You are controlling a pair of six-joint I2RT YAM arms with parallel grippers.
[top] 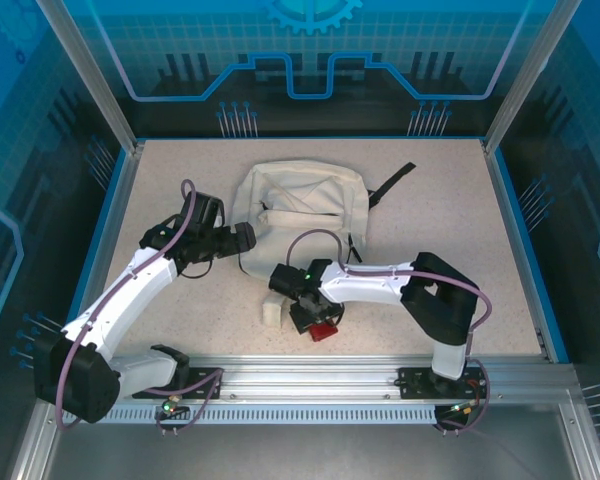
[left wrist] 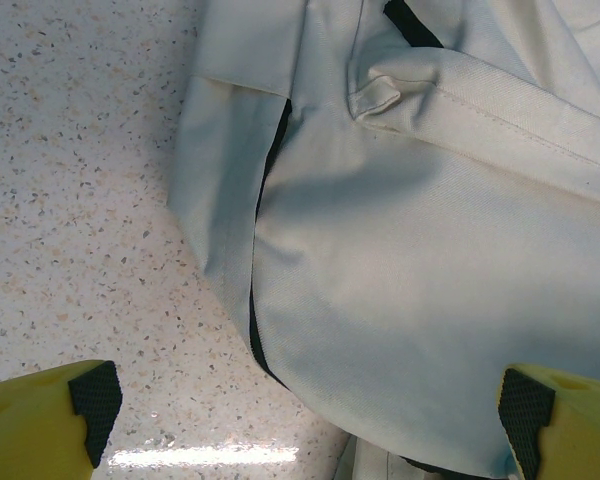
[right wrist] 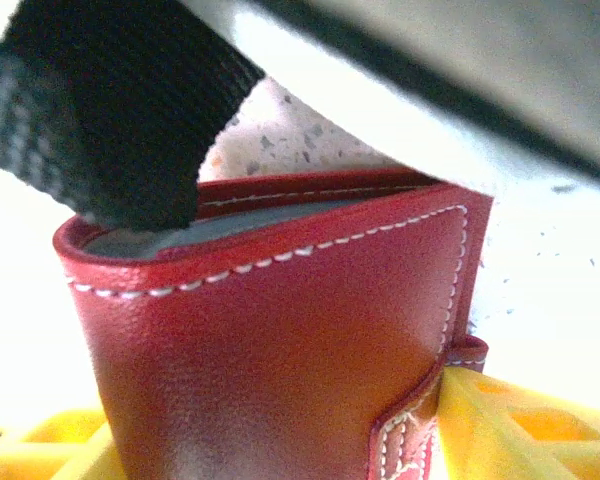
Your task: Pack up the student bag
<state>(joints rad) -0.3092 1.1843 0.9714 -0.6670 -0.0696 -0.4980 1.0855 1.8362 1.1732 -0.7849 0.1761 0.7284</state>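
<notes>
The cream student bag [top: 302, 205] lies flat at the middle back of the table, with a black strap [top: 392, 183] trailing to its right. My left gripper [top: 246, 237] is at the bag's left edge. In the left wrist view it is open [left wrist: 310, 425], its black pads [left wrist: 95, 400] spread wide over the bag's fabric [left wrist: 410, 300] and bare tabletop. My right gripper [top: 313, 318] is in front of the bag, closing on a red leather wallet [top: 325, 332]. Close up, the wallet [right wrist: 280, 340] with white stitching sits between the yellow fingers [right wrist: 520, 430], under a black strap [right wrist: 110, 110].
The end of the bag's cream shoulder strap lies just left of the right gripper. The speckled tabletop [top: 450, 220] is bordered by a blue rim and glass walls. An aluminium rail [top: 310, 378] carrying the arm bases runs along the near edge.
</notes>
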